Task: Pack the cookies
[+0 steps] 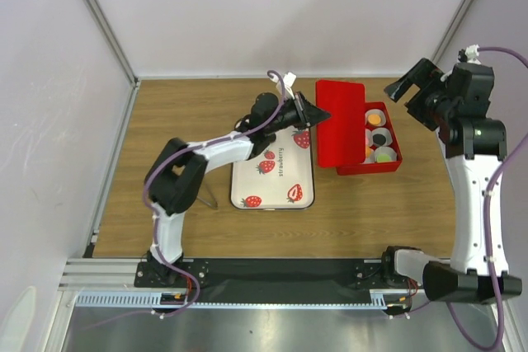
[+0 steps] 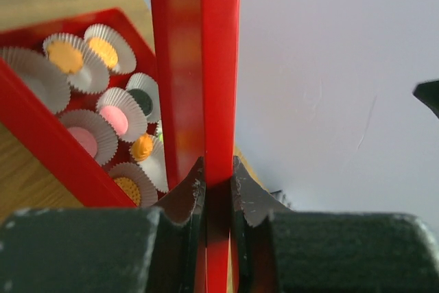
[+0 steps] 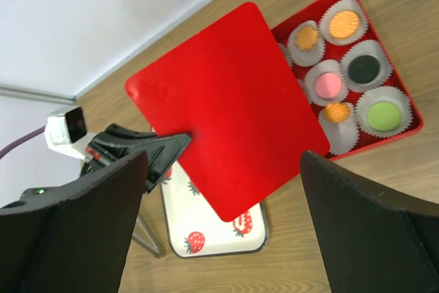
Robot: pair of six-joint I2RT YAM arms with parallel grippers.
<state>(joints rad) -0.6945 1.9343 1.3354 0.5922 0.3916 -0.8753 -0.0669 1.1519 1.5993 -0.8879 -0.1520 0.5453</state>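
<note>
Lid-closing step: L gripper (image 2: 218, 178) pinches edge of red lid (image 3: 226, 108), tilted over red box (image 1: 370, 170) w/ cookies (image 3: 329, 85) in paper cups (image 3: 405, 109) inside; R gripper (image 1: 410, 84) wide open, empty; next prob. lower lid flat onto box.

"strawberry" in small dark lettering on white tray (image 1: 274, 172), along its long axis, btw printed berry pics, tray just below & behind left gripper (image 1: 323, 114), unreadable in right wrist view
</note>
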